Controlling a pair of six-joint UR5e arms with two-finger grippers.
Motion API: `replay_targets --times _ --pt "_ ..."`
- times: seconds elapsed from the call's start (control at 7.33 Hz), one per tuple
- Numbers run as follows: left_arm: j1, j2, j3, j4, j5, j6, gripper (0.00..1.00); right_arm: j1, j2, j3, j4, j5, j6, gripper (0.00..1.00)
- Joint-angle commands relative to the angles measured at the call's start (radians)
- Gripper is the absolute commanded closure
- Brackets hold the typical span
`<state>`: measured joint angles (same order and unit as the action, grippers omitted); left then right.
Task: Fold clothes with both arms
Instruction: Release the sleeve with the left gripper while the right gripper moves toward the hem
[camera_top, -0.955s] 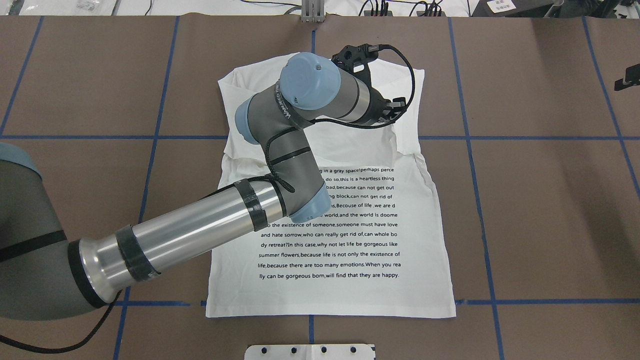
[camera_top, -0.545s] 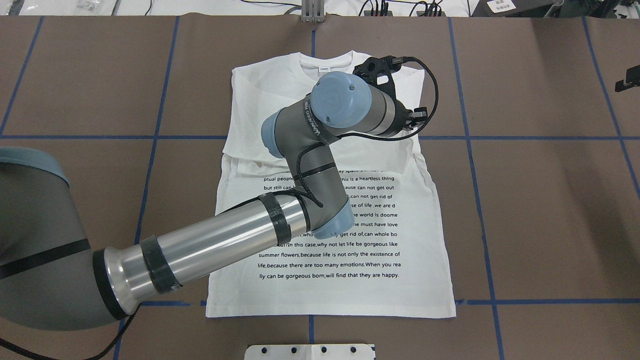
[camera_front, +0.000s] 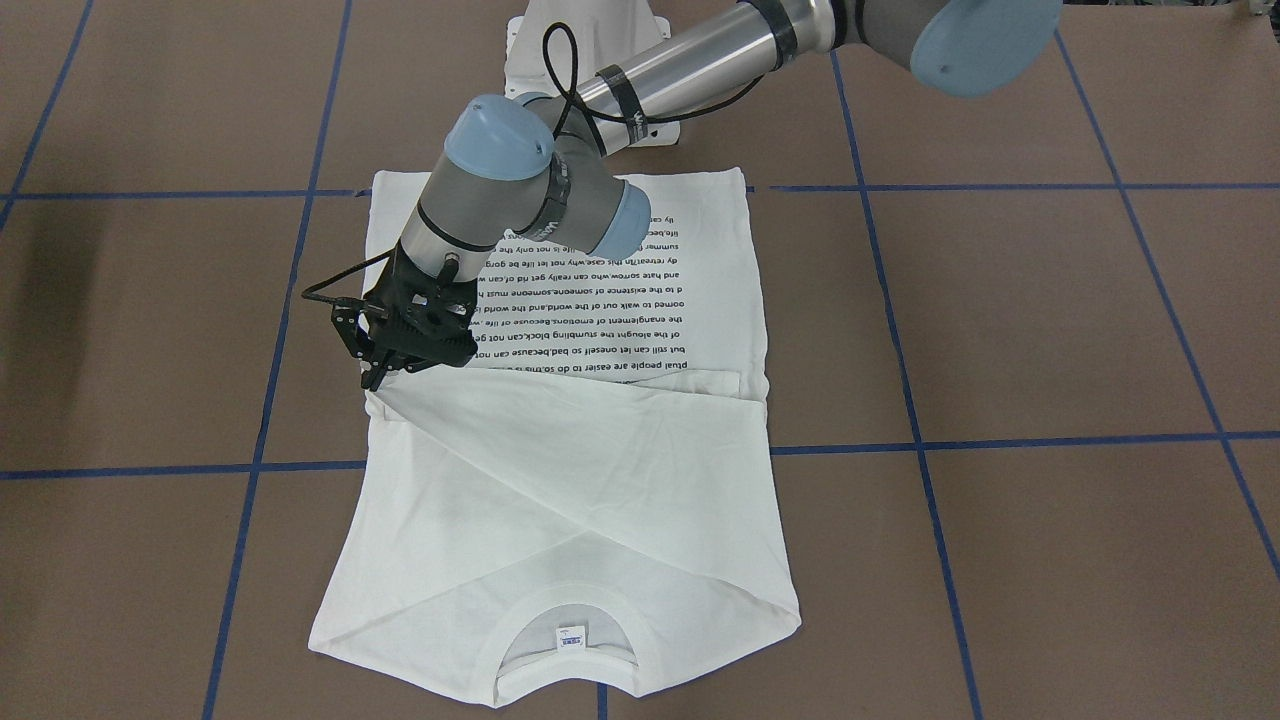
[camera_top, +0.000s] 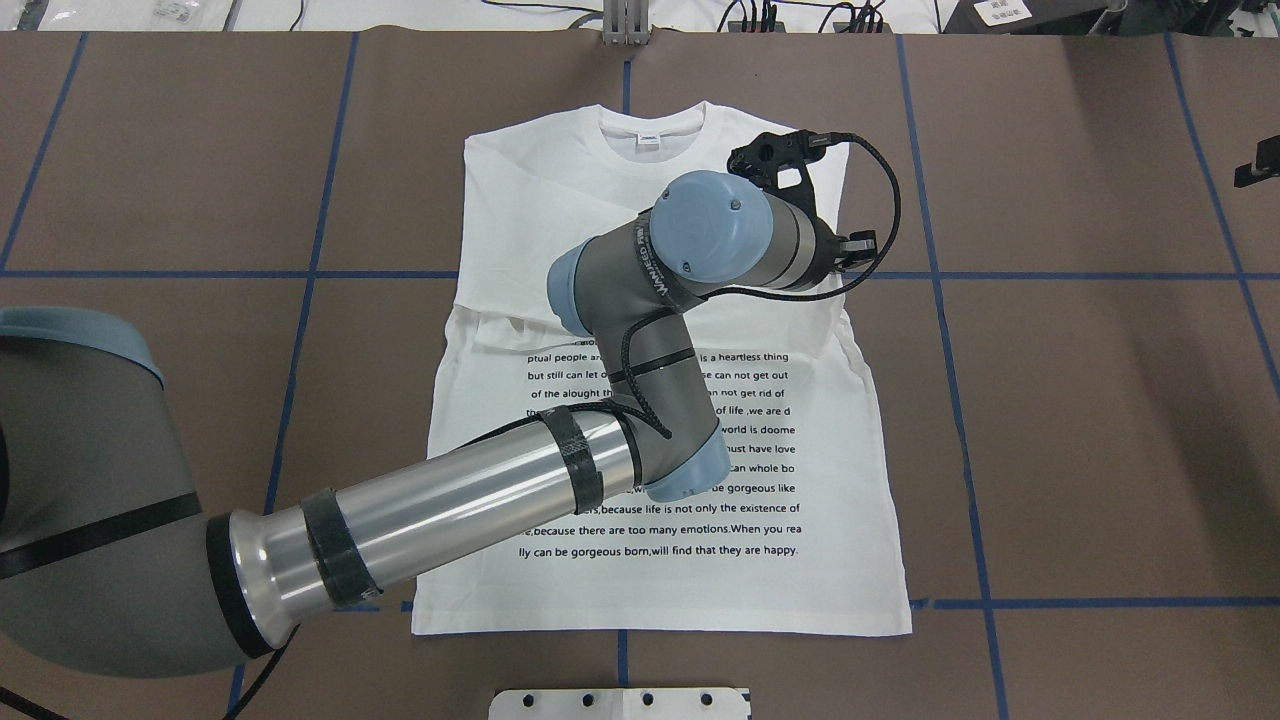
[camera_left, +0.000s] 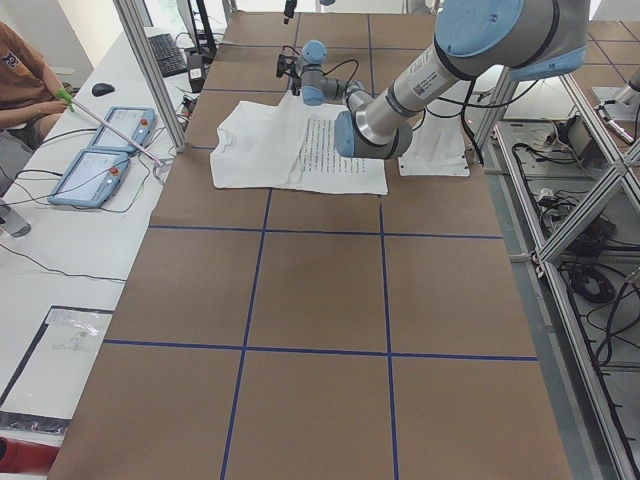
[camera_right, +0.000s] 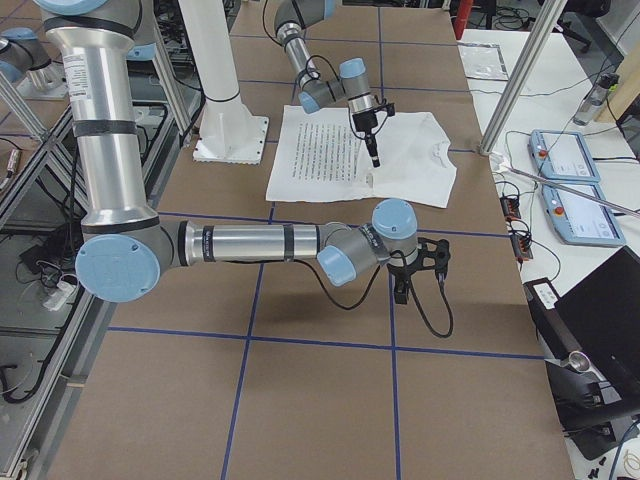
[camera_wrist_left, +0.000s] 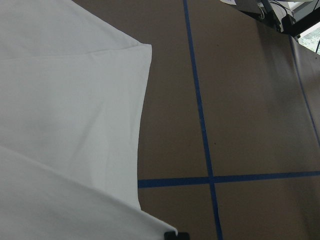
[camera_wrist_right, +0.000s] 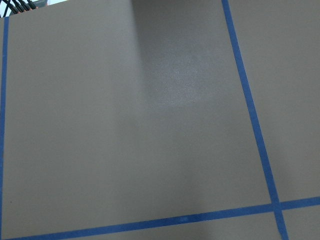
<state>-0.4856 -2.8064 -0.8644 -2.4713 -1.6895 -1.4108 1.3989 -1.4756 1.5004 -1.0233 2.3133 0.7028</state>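
Observation:
The white T-shirt (camera_top: 660, 500) lies flat on the brown table, text block up, with its collar (camera_front: 565, 625) on the far side from me. Both sleeves are folded across the chest (camera_front: 560, 470). My left gripper (camera_front: 378, 378) points down at the shirt's edge on my right and is shut on the tip of a folded sleeve, which rises to a point at the fingers. In the left wrist view, white fabric (camera_wrist_left: 65, 100) lies beside bare table. My right gripper (camera_right: 400, 290) hovers over bare table beyond the shirt; I cannot tell whether it is open or shut.
The white pedestal base (camera_front: 590, 40) stands at the table's robot-side edge. Blue tape lines (camera_top: 940, 275) grid the brown table (camera_top: 1080, 420). A person (camera_left: 25, 80) sits at a side bench that holds two teach pendants (camera_left: 95, 170) and cables.
My left arm has moved a little to my right, toward the shirt's side edge, carrying the sleeve. The collar, hidden at first, now shows, and the sleeve lies flatter.

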Motion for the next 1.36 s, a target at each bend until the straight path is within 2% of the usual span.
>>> replay_targets --times 0.0,0.14,0.27,0.41,0.55,0.68,0.82,0.95,1.23 --pt "0.001 -0.01 -0.002 0.0 0.004 -0.057 0.22 0.0 0.0 0.009 0.0 0.005 0.014 0.0" --pt "0.001 -0.011 -0.013 0.003 0.002 -0.095 0.14 0.0 -0.002 0.021 -0.001 0.012 0.015 0.0" --pt "-0.004 -0.004 -0.069 0.02 -0.009 -0.132 0.17 -0.007 -0.008 0.035 0.002 0.056 0.056 0.0" --pt "-0.014 -0.001 -0.14 0.123 -0.042 -0.131 0.19 -0.039 -0.017 0.084 0.003 0.101 0.169 0.0" --pt "-0.042 0.054 -0.263 0.232 -0.117 -0.12 0.2 -0.114 -0.04 0.163 0.046 0.077 0.377 0.0" --pt "-0.066 0.164 -0.439 0.312 -0.157 -0.07 0.2 -0.198 -0.045 0.228 0.061 0.016 0.555 0.0" --pt "-0.074 0.274 -0.64 0.46 -0.159 0.025 0.21 -0.316 -0.045 0.292 0.062 -0.074 0.742 0.0" --pt "-0.09 0.351 -0.801 0.591 -0.16 0.098 0.21 -0.418 -0.066 0.379 0.062 -0.116 0.915 0.01" --pt "-0.122 0.511 -1.011 0.615 -0.182 0.134 0.24 -0.666 -0.136 0.563 0.049 -0.307 1.242 0.04"
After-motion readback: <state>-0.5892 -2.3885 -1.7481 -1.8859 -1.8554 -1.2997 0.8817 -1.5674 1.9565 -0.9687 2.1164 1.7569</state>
